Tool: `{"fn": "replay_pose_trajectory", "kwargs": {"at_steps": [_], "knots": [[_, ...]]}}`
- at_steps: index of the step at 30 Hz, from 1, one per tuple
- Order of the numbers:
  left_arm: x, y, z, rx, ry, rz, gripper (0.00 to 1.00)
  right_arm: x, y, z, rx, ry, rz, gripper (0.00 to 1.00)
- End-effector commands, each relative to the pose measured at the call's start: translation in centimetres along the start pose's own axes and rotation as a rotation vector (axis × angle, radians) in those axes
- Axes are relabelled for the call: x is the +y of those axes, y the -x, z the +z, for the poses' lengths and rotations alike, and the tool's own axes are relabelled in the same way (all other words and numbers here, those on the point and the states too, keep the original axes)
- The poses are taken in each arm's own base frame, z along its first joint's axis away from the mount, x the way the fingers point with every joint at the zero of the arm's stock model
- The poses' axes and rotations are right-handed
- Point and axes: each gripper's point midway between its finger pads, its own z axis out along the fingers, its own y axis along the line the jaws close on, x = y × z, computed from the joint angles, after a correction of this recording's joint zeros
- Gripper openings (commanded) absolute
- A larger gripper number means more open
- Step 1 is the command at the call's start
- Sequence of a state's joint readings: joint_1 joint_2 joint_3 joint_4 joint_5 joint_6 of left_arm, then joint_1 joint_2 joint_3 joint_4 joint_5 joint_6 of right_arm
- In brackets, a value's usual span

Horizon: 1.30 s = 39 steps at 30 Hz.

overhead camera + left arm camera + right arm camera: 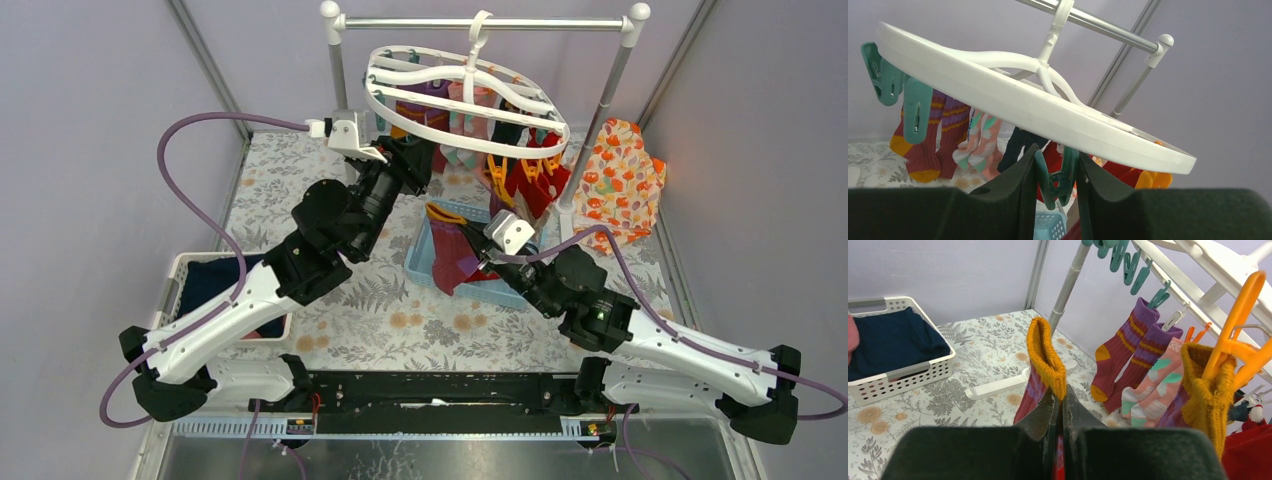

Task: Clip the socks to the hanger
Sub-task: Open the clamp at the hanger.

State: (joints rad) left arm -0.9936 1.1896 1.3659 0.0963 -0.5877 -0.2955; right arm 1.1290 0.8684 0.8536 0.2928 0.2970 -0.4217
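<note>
Now, near edge: both arms are bolted at the front of the table (pixel 400 320). The left arm reaches up toward the hanger, and the right arm reaches in toward the middle.
Surface: a pale cloth printed with leaves and flowers covers the table.
Room: plain lilac walls close in on the left, right and far sides.
Open room: bare printed cloth lies in front of and between the two baskets.
Near-left container: a white basket (pixel 172 275) sits at the left edge and holds a folded navy cloth (pixel 210 282).
Middle container: a blue basket (pixel 417 258) sits mid-table. Its contents are mostly hidden by the right arm and what it holds.
Right hand: the right hand (pixel 1058 400) is clenched on a maroon sock (pixel 1040 365) over the blue basket, with the mustard cuff standing above the fingertips.
Left hand: the left hand (pixel 1057 172) is raised under the near rim of the hanger, its fingers pressing both sides of a teal clip (pixel 1053 185).
Hanger: the hanger (pixel 465 100) is a white oval ring, tilted, hooked on the grey rack (pixel 480 22) over the far half of the table.
Socks: clipped socks (pixel 1125 345) dangle below the ring in maroon with purple cuffs, beside pink-and-teal ones. Another mustard-cuffed one hangs from an orange clip (pixel 1238 335).
Far right: an orange floral cloth (pixel 622 180) lies by the right wall, beside the rack's right pole.
</note>
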Motion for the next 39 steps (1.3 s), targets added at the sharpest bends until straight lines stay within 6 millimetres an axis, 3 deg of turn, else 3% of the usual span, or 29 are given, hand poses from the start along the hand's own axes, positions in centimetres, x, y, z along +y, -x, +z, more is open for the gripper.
{"fn": "replay_pose_trajectory", "kwargs": {"at_steps": [1, 14, 39], "knots": [[-0.2, 1.8, -0.5, -0.036, -0.002, -0.020, 0.31, -2.1, 2.5, 0.7, -0.058, -0.097, 0.026, 0.00], [-0.3, 1.4, -0.4, -0.027, -0.003, -0.028, 0.18, -4.8, 5.5, 2.2, -0.133, -0.240, 0.040, 0.00], [-0.1, 0.9, -0.4, -0.019, 0.003, -0.048, 0.14, -5.1, 6.5, 5.5, -0.121, -0.309, -0.030, 0.00]]}}
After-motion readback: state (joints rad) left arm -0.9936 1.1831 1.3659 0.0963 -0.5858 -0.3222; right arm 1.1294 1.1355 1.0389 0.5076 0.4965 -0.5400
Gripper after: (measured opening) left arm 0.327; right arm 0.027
